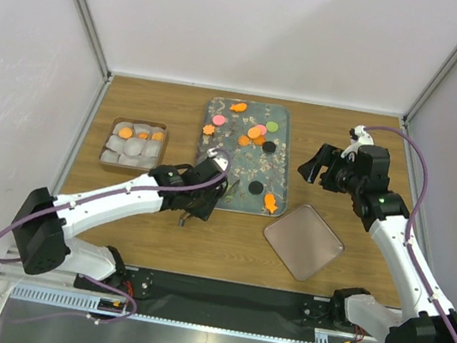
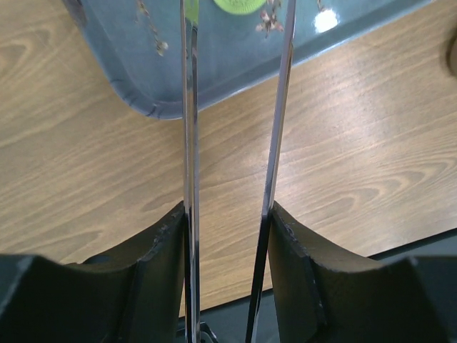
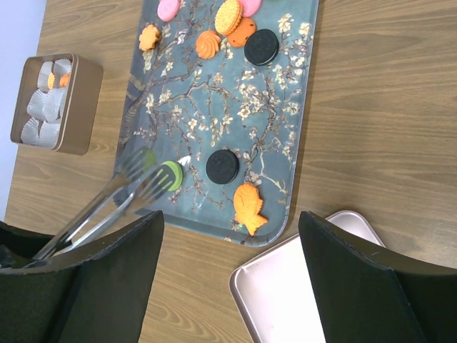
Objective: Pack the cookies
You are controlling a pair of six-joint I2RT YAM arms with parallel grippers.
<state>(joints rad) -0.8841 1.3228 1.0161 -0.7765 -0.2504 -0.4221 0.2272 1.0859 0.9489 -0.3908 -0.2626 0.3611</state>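
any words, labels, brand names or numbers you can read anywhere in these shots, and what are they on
No readable text in any of the three views.
black cookies: embossed faces, too blurred to read as letters.
floral tray: blossom pattern only, no writing.
brown box: plain wall, no label.
pink square tray: bare surface, no marking.

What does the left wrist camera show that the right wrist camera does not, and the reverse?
Only left wrist: the left hand gripping the tongs, seen close up. Only right wrist: black cookies, an orange fish-shaped cookie, the brown box of paper cups, a pinkish square tray, the open right hand. Both: the floral tray, the green cookie, the tongs, the wooden table.
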